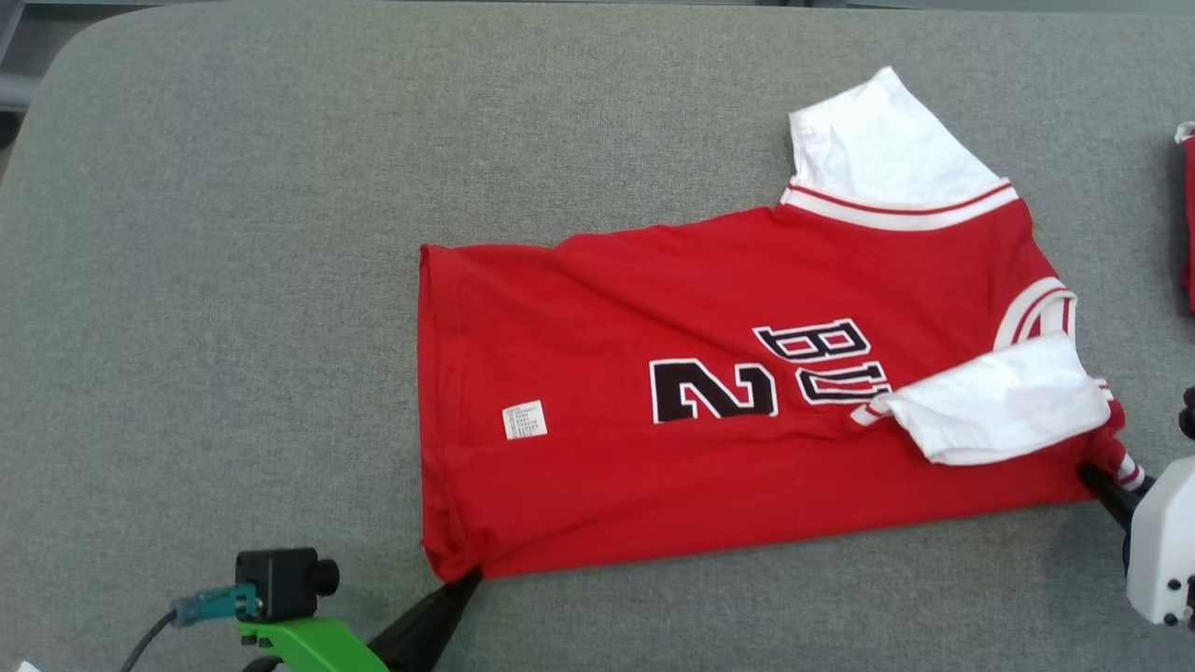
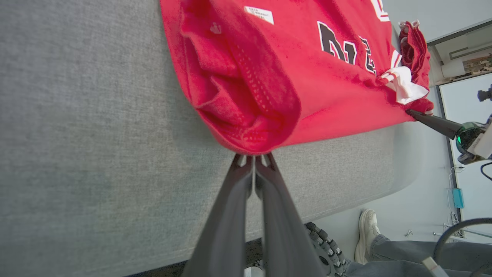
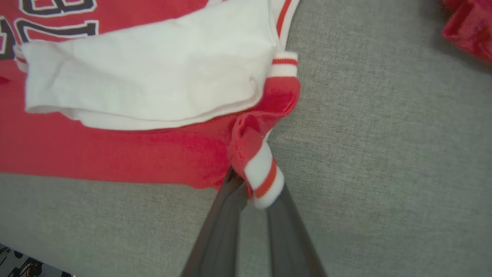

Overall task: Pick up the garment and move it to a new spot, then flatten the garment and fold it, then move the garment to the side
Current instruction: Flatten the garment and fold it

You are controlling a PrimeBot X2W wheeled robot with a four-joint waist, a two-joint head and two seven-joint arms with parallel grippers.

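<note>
The garment (image 1: 709, 411) is a red jersey with white sleeves and black lettering, lying flat across the grey table, hem to the left. My left gripper (image 1: 467, 581) is shut on the hem's near corner; in the left wrist view its fingers (image 2: 253, 157) pinch the bunched red hem (image 2: 250, 115). My right gripper (image 1: 1094, 478) is shut on the near shoulder, beside the folded white sleeve (image 1: 1004, 397). The right wrist view has the fingers (image 3: 251, 188) clamped on red cloth and a striped white trim (image 3: 265, 181).
The grey cloth-covered table (image 1: 233, 280) has wide free room to the left and behind the jersey. Another red cloth (image 1: 1187, 215) lies at the table's right edge. A person's shoe (image 2: 367, 231) and trouser leg stand on the floor beyond the table's edge.
</note>
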